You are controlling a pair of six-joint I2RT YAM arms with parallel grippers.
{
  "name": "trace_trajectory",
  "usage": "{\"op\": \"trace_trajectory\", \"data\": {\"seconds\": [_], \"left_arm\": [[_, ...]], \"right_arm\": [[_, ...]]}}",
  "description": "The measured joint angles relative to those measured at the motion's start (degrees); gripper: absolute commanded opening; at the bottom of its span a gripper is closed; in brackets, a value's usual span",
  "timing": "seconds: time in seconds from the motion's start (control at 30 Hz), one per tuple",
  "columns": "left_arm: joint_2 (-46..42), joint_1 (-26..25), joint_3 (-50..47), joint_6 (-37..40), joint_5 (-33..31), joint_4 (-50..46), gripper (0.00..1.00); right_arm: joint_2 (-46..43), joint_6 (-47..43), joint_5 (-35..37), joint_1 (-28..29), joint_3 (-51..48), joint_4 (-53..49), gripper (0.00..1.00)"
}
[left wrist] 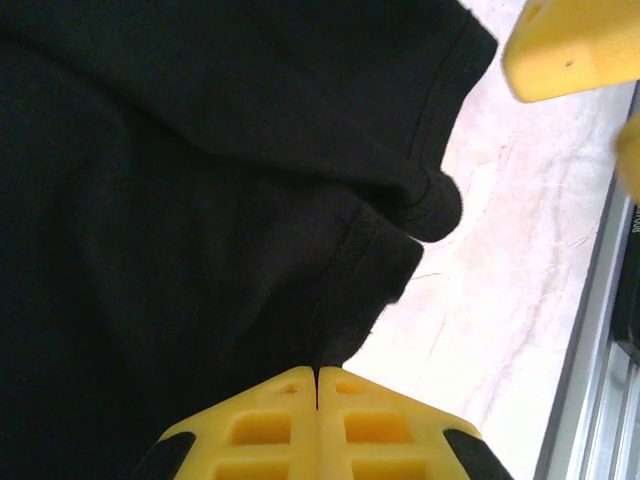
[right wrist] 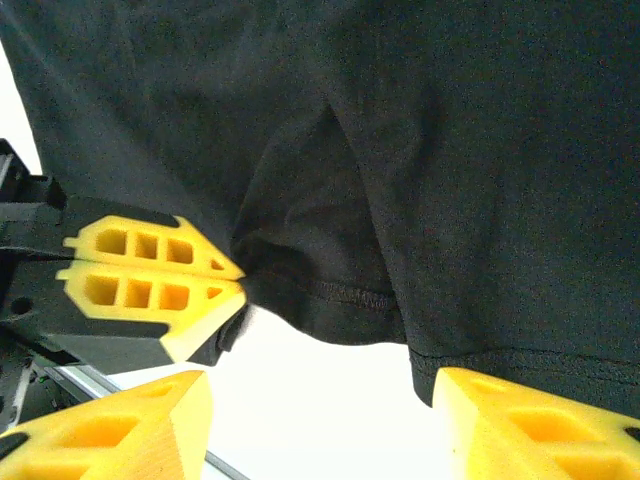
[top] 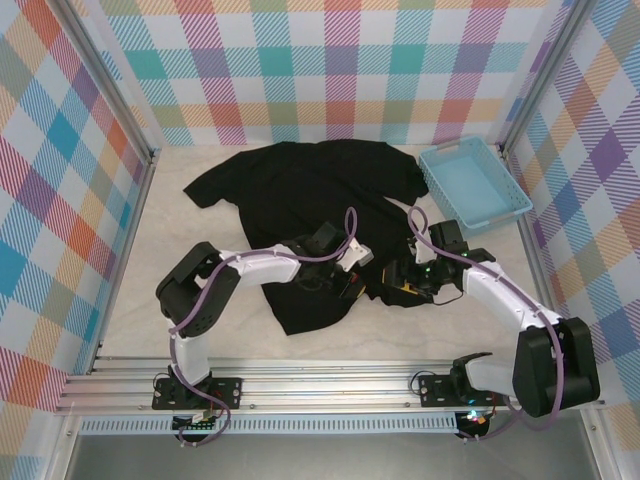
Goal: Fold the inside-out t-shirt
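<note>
The inside-out t-shirt (top: 300, 190) is black and lies crumpled across the middle of the table, its lower part reaching toward the arms. My left gripper (top: 352, 286) rests at the shirt's near right edge. In the left wrist view its yellow jaws (left wrist: 318, 376) are shut with a fold of the black cloth (left wrist: 180, 200) pinched between them. My right gripper (top: 398, 284) faces it from the right, close by. In the right wrist view it stands open (right wrist: 320, 388) just below the hem (right wrist: 350, 295), nothing between its fingers, and the left gripper (right wrist: 240, 275) grips the hem's left end.
A light blue basket (top: 475, 185) stands at the back right of the table. Checked walls enclose the table on three sides. A metal rail (top: 320, 385) runs along the near edge, with bare pale tabletop between it and the shirt.
</note>
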Motion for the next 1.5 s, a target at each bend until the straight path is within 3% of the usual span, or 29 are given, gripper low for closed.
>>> {"op": "trace_trajectory", "data": {"seconds": [0.47,0.73,1.5], "left_arm": [[2.4,0.3,1.8,0.0,0.7,-0.9,0.21],[3.9,0.5,2.6,-0.1,0.7,-0.9,0.18],[5.5,2.1,3.2,-1.7,2.6,-0.9,0.24]], "right_arm": [[0.1,0.0,0.0,0.0,0.0,1.3,0.6],[0.1,0.1,0.0,0.4,0.0,1.3,0.6],[0.6,0.2,0.6,1.1,0.0,1.5,0.6]]}}
